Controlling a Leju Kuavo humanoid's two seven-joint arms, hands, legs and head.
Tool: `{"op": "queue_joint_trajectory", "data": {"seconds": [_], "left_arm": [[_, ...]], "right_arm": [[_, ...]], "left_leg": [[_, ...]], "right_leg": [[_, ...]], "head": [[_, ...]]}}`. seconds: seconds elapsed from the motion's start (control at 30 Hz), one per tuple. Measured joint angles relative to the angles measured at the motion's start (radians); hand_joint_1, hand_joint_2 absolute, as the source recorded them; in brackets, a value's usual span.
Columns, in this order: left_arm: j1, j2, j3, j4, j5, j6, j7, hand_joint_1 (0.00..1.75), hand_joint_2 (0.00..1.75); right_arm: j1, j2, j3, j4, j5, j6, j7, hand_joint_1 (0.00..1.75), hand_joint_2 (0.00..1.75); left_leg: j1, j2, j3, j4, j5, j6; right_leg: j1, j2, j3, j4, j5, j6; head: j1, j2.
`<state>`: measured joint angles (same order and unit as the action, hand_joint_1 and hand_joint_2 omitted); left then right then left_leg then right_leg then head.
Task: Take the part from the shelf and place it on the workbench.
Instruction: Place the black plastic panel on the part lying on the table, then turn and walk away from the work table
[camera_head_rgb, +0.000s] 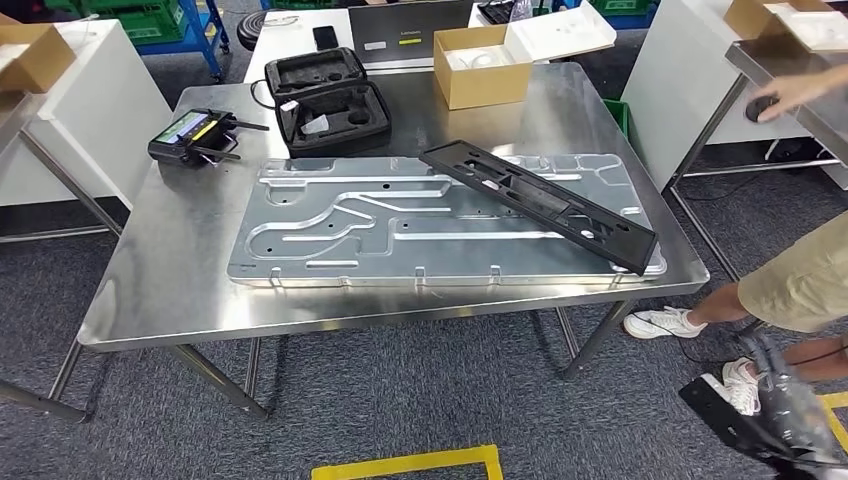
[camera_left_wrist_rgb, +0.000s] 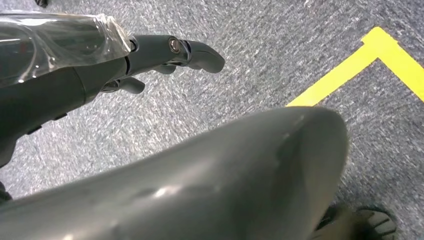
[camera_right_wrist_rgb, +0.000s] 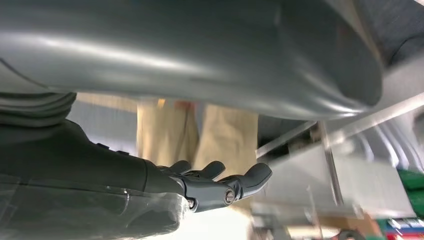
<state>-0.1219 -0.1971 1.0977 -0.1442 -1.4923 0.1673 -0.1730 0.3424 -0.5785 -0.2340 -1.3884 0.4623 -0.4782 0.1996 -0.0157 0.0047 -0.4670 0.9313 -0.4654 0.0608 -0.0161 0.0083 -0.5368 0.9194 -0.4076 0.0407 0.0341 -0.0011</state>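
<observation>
Your stainless-steel workbench (camera_head_rgb: 150, 290) carries, item by item:

- A large embossed silver metal panel (camera_head_rgb: 400, 230), lying flat across the middle of the top.
- The long black plastic frame part (camera_head_rgb: 540, 200), resting slantwise on the panel's right half, its nearer end reaching the panel's right front corner.
- An open black foam-lined case (camera_head_rgb: 325, 100), at the back left of the top.
- A black handheld controller with a lit screen (camera_head_rgb: 192, 137), just left of the case.
- An open brown cardboard box (camera_head_rgb: 482, 65), at the back right.

Beside the workbench you have a person in tan shorts and white trainers (camera_head_rgb: 800, 285) standing to the right, one hand stretched to a second metal table there. Yellow tape (camera_head_rgb: 410, 465) marks the grey carpet in front of the workbench.

Your robot's left hand (camera_left_wrist_rgb: 150, 60) hangs over the grey carpet, fingers extended and somewhat apart, nothing in them; clear plastic film wraps the wrist cover. Your robot's right hand (camera_right_wrist_rgb: 210, 185) is low at the robot's side, near the person's legs, fingers loosely extended and spread, holding nothing. In the head view, the right hand is the film-wrapped shape at the lower right corner.
</observation>
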Motion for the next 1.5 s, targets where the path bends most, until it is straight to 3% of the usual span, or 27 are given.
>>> {"op": "queue_joint_trajectory", "data": {"seconds": [0.03, 0.13, 0.2, 0.27, 0.3, 0.33, 0.37, 0.4, 0.47, 0.5, 0.53, 0.63, 0.7, 0.8, 0.83, 0.87, 0.9, 0.97, 1.03, 1.13, 1.17, 1.23, 1.3, 1.33, 1.37, 1.4, 1.5], "left_arm": [[-0.002, -0.001, 0.0, 0.0, -0.001, 0.002, 0.0, 0.0, 0.0], [-0.006, -0.004, 0.002, 0.0, -0.002, 0.004, 0.001, 0.0, 0.0], [-0.008, -0.006, 0.004, 0.0, -0.003, 0.005, 0.001, 0.0, 0.0], [-0.009, -0.007, 0.005, 0.0, -0.004, 0.006, 0.001, 0.0, 0.0], [-0.009, -0.008, 0.005, 0.0, -0.004, 0.006, 0.0, 0.0, 0.0], [-0.008, -0.008, 0.006, 0.0, -0.004, 0.006, 0.0, 0.0, 0.0], [-0.008, -0.008, 0.006, 0.0, -0.004, 0.006, -0.001, 0.0, 0.0], [-0.007, -0.008, 0.006, 0.0, -0.004, 0.006, -0.001, 0.0, 0.0], [-0.008, -0.009, 0.005, 0.0, -0.005, 0.006, -0.001, 0.0, 0.0], [-0.01, -0.009, 0.005, 0.0, -0.005, 0.006, 0.0, 0.0, 0.0], [-0.011, -0.01, 0.005, 0.0, -0.005, 0.006, 0.0, 0.0, 0.0], [-0.008, -0.011, 0.004, 0.0, -0.005, 0.006, 0.005, 0.0, 0.0], [-0.007, -0.012, 0.004, 0.0, -0.005, 0.006, 0.009, 0.0, 0.0], [-0.007, -0.012, 0.003, 0.0, -0.005, 0.006, 0.013, 0.0, 0.0], [-0.006, -0.012, 0.003, 0.0, -0.005, 0.006, 0.014, 0.0, 0.0], [-0.005, -0.012, 0.003, 0.0, -0.005, 0.006, 0.015, 0.0, 0.0], [-0.004, -0.012, 0.003, 0.0, -0.005, 0.006, 0.015, 0.0, 0.0], [-0.007, -0.012, 0.003, 0.0, -0.005, 0.006, 0.015, 0.0, 0.0], [-0.011, -0.012, 0.003, 0.0, -0.005, 0.006, 0.015, 0.0, 0.0], [-0.007, -0.012, 0.003, 0.0, -0.005, 0.007, 0.014, 0.0, 0.0], [-0.006, -0.012, 0.003, 0.0, -0.005, 0.007, 0.014, 0.0, 0.0], [-0.007, -0.012, 0.003, 0.0, -0.005, 0.009, 0.013, 0.0, 0.0], [-0.007, -0.012, 0.003, 0.0, -0.005, 0.01, 0.011, 0.0, 0.0], [-0.006, -0.012, 0.003, 0.0, -0.005, 0.01, 0.011, 0.0, 0.0], [-0.005, -0.012, 0.003, 0.0, -0.005, 0.01, 0.01, 0.0, 0.0], [-0.004, -0.012, 0.003, 0.0, -0.005, 0.011, 0.009, 0.0, 0.0], [-0.003, -0.012, 0.003, 0.0, -0.005, 0.012, 0.008, 0.0, 0.0]], "right_arm": [[-0.037, 0.028, 0.023, 0.067, -0.041, -0.016, -0.049, 0.0, 0.0], [-0.129, 0.105, 0.085, 0.264, -0.147, -0.034, -0.166, 0.0, 0.0], [-0.181, 0.153, 0.116, 0.391, -0.208, -0.013, -0.211, 0.0, 0.0], [-0.231, 0.207, 0.136, 0.51, -0.264, 0.028, -0.233, 0.0, 0.0], [-0.25, 0.235, 0.146, 0.565, -0.288, 0.051, -0.239, 0.0, 0.0], [-0.264, 0.263, 0.155, 0.613, -0.307, 0.074, -0.24, 0.0, 0.0], [-0.276, 0.292, 0.162, 0.659, -0.328, 0.1, -0.235, 0.0, 0.0], [-0.289, 0.318, 0.167, 0.702, -0.352, 0.127, -0.226, 0.0, 0.0], [-0.317, 0.371, 0.169, 0.78, -0.408, 0.181, -0.203, 0.0, 0.0], [-0.328, 0.395, 0.17, 0.813, -0.435, 0.2, -0.194, 0.0, 0.0], [-0.337, 0.42, 0.169, 0.843, -0.457, 0.213, -0.188, 0.0, 0.0], [-0.352, 0.487, 0.168, 0.921, -0.491, 0.227, -0.182, 0.0, 0.0], [-0.363, 0.518, 0.167, 0.961, -0.495, 0.23, -0.182, 0.0, 0.0], [-0.377, 0.551, 0.166, 1.009, -0.495, 0.237, -0.183, 0.0, 0.0], [-0.38, 0.559, 0.165, 1.023, -0.494, 0.239, -0.184, 0.0, 0.0], [-0.382, 0.565, 0.165, 1.037, -0.492, 0.241, -0.185, 0.0, 0.0], [-0.384, 0.57, 0.164, 1.049, -0.489, 0.243, -0.186, 0.0, 0.0], [-0.389, 0.578, 0.163, 1.067, -0.483, 0.249, -0.187, 0.0, 0.0], [-0.395, 0.581, 0.162, 1.083, -0.477, 0.254, -0.186, 0.0, 0.0], [-0.402, 0.582, 0.162, 1.103, -0.468, 0.261, -0.183, 0.0, 0.0], [-0.402, 0.582, 0.162, 1.109, -0.465, 0.263, -0.182, 0.0, 0.0], [-0.402, 0.583, 0.162, 1.118, -0.46, 0.267, -0.182, 0.0, 0.0], [-0.403, 0.585, 0.162, 1.125, -0.458, 0.269, -0.182, 0.0, 0.0], [-0.403, 0.585, 0.162, 1.128, -0.457, 0.269, -0.182, 0.0, 0.0], [-0.403, 0.585, 0.162, 1.132, -0.456, 0.269, -0.182, 0.0, 0.0], [-0.403, 0.585, 0.162, 1.135, -0.456, 0.269, -0.182, 0.0, 0.0], [-0.409, 0.585, 0.162, 1.14, -0.459, 0.269, -0.184, 0.0, 0.0]], "left_leg": [[-0.003, 0.001, 0.01, -0.024, 0.006, 0.002], [-0.003, 0.002, -0.003, -0.029, 0.027, 0.015], [0.001, 0.003, -0.02, -0.036, 0.048, 0.028], [0.0, 0.005, -0.042, -0.036, 0.065, 0.033], [0.0, 0.006, -0.053, -0.035, 0.072, 0.032], [-0.001, 0.006, -0.063, -0.034, 0.079, 0.031], [-0.001, 0.006, -0.073, -0.031, 0.086, 0.029], [-0.001, 0.006, -0.081, -0.028, 0.091, 0.026], [-0.001, 0.006, -0.093, -0.018, 0.099, 0.017], [-0.001, 0.006, -0.097, -0.013, 0.102, 0.012], [-0.002, 0.006, -0.1, -0.01, 0.106, 0.006], [0.004, 0.004, -0.106, -0.004, 0.114, -0.014], [0.008, 0.003, -0.132, 0.05, 0.069, -0.026], [0.015, 0.001, -0.207, 0.265, -0.068, -0.04], [0.017, 0.001, -0.215, 0.311, -0.09, -0.042], [0.018, 0.001, -0.201, 0.313, -0.092, -0.043], [0.019, 0.001, -0.165, 0.269, -0.077, -0.042], [0.02, 0.001, -0.051, 0.097, -0.03, -0.037], [0.017, 0.0, 0.015, -0.018, -0.002, -0.028], [0.013, -0.003, 0.009, -0.027, 0.015, -0.007], [0.013, -0.005, 0.003, -0.028, 0.023, 0.002], [0.014, -0.01, -0.015, -0.03, 0.04, 0.017], [0.011, -0.017, -0.036, -0.028, 0.054, 0.022], [0.009, -0.02, -0.046, -0.028, 0.061, 0.023], [0.007, -0.023, -0.055, -0.026, 0.068, 0.023], [0.006, -0.027, -0.061, -0.025, 0.073, 0.022], [0.005, -0.033, -0.071, -0.017, 0.085, 0.013]], "right_leg": [[0.001, 0.001, -0.003, 0.0, 0.005, 0.005], [-0.002, 0.003, -0.011, 0.0, 0.012, 0.022], [-0.005, 0.001, -0.04, 0.061, -0.04, 0.03], [-0.007, -0.001, -0.095, 0.198, -0.131, 0.036], [-0.008, -0.002, -0.115, 0.262, -0.163, 0.039], [-0.008, -0.002, -0.119, 0.295, -0.177, 0.04], [-0.009, -0.003, -0.101, 0.285, -0.17, 0.041], [-0.009, -0.003, -0.059, 0.23, -0.146, 0.041], [-0.008, -0.003, 0.043, 0.071, -0.096, 0.037], [-0.006, -0.002, 0.073, 0.017, -0.081, 0.031], [-0.002, -0.001, 0.086, -0.008, -0.076, 0.023], [0.004, -0.003, 0.076, -0.007, -0.06, -0.002], [0.003, -0.007, 0.063, -0.009, -0.044, -0.018], [0.004, -0.008, 0.031, -0.008, -0.02, -0.026], [0.005, -0.009, 0.021, -0.008, -0.013, -0.026], [0.005, -0.009, 0.012, -0.008, -0.006, -0.024], [0.005, -0.009, 0.004, -0.008, 0.001, -0.022], [0.007, -0.008, -0.007, -0.007, 0.012, -0.016], [0.009, -0.009, -0.014, -0.005, 0.022, -0.006], [0.006, -0.012, -0.019, -0.003, 0.032, 0.011], [0.004, -0.012, -0.026, 0.009, 0.02, 0.016], [0.002, -0.011, -0.064, 0.097, -0.052, 0.02], [0.002, -0.01, -0.118, 0.248, -0.146, 0.022], [0.003, -0.01, -0.131, 0.302, -0.171, 0.022], [0.003, -0.01, -0.123, 0.317, -0.177, 0.021], [0.003, -0.009, -0.093, 0.286, -0.162, 0.019], [0.006, -0.001, 0.059, 0.05, -0.088, 0.009]], "head": [[0.001, 0.0], [0.002, 0.0], [0.002, 0.0], [0.003, 0.0], [0.003, 0.0], [0.003, 0.0], [0.003, 0.0], [0.003, 0.0], [0.003, 0.0], [0.003, 0.0], [0.002, 0.0], [0.002, 0.0], [0.001, 0.0], [0.0, 0.0], [0.0, 0.0], [0.0, 0.0], [0.0, 0.0], [0.0, 0.0], [0.001, 0.0], [0.001, 0.0], [0.002, 0.0], [0.002, 0.0], [0.003, 0.0], [0.003, 0.0], [0.003, 0.0], [0.003, 0.0], [0.002, 0.0]]}}
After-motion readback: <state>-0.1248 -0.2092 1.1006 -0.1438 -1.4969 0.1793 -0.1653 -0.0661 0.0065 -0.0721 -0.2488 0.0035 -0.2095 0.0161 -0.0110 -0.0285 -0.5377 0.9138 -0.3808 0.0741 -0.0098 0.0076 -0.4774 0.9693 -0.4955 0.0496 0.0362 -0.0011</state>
